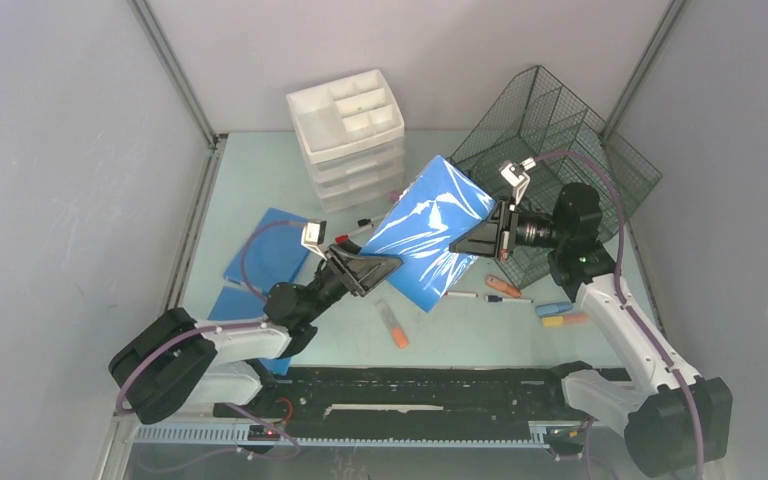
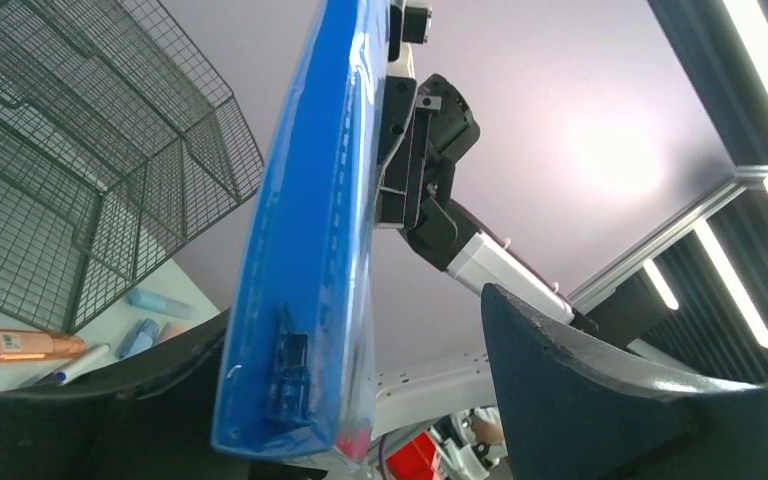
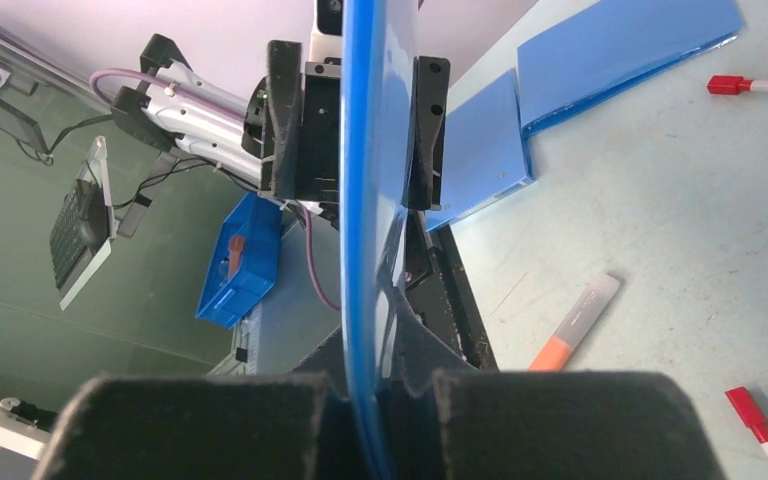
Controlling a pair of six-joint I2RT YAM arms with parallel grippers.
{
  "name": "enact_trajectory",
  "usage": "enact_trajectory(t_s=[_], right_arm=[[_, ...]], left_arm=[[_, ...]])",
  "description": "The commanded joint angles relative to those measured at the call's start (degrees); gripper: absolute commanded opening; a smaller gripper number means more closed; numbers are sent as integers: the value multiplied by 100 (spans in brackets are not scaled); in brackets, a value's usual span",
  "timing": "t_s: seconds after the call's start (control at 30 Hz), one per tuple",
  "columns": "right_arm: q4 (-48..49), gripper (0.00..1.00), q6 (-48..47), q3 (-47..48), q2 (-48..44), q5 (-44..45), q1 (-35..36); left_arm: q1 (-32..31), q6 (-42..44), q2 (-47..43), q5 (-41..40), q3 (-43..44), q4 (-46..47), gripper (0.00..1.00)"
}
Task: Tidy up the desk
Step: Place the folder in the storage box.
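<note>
A flat blue folder (image 1: 425, 230) in clear wrap hangs tilted above the pale mint desk (image 1: 260, 190), between both arms. My right gripper (image 1: 480, 238) is shut on its right edge; in the right wrist view the thin blue edge (image 3: 365, 200) runs into the pinched pads of that gripper (image 3: 380, 385). My left gripper (image 1: 375, 268) stands open around the folder's lower left corner. In the left wrist view the folder (image 2: 310, 250) lies against the left finger, with a wide gap to the right finger (image 2: 560, 380).
A white drawer unit (image 1: 348, 135) stands at the back. A dark wire-mesh tray (image 1: 550, 150) sits tilted at the back right. More blue folders (image 1: 270, 245) lie at the left. Markers (image 1: 393, 325) and pens (image 1: 503, 287) are scattered along the front, near the black rail (image 1: 410, 385).
</note>
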Motion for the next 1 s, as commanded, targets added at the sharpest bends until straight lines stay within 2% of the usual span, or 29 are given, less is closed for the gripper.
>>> enact_trajectory(t_s=[0.0,0.07,0.1,0.23,0.33,0.37,0.4,0.47,0.5,0.53,0.57,0.7,0.87,0.97], right_arm=[[450,0,247,34,4,-148,-24],[392,0,166,35,3,-99,-24],[350,0,110,30,3,-61,-25],[207,0,-111,42,-11,-3,4],[167,0,-366,43,-31,-93,44],[84,8,-506,81,-33,-149,45],[-128,26,-774,173,-43,-222,41],[-964,71,-1641,489,-78,-280,16],[-1562,86,-2190,696,-118,-157,4],[-2154,95,-2706,886,-172,69,2],[-2617,99,-3107,1069,-239,340,-34],[-3680,100,-4014,1487,-521,1621,-277],[-3974,100,-4160,1688,-788,2166,-723],[-3959,100,-4119,1692,-864,2579,-859]], left_arm=[[-77,-356,160,-445,-17,265,72],[-90,-521,311,-489,50,273,55],[-99,-525,359,-478,90,266,42],[-113,-499,421,-377,187,274,3],[-101,-419,333,-410,134,265,0],[-104,-400,291,-451,101,268,0],[-95,-376,242,-477,45,266,0],[-58,-347,120,-534,-68,265,0],[-29,-353,56,-568,-142,265,0],[9,-377,-2,-604,-233,265,0],[70,-395,-71,-625,-325,265,0],[347,-529,-349,-618,-758,265,0],[586,-578,-625,-481,-1121,225,0],[609,-621,-493,-321,-1144,179,0]])
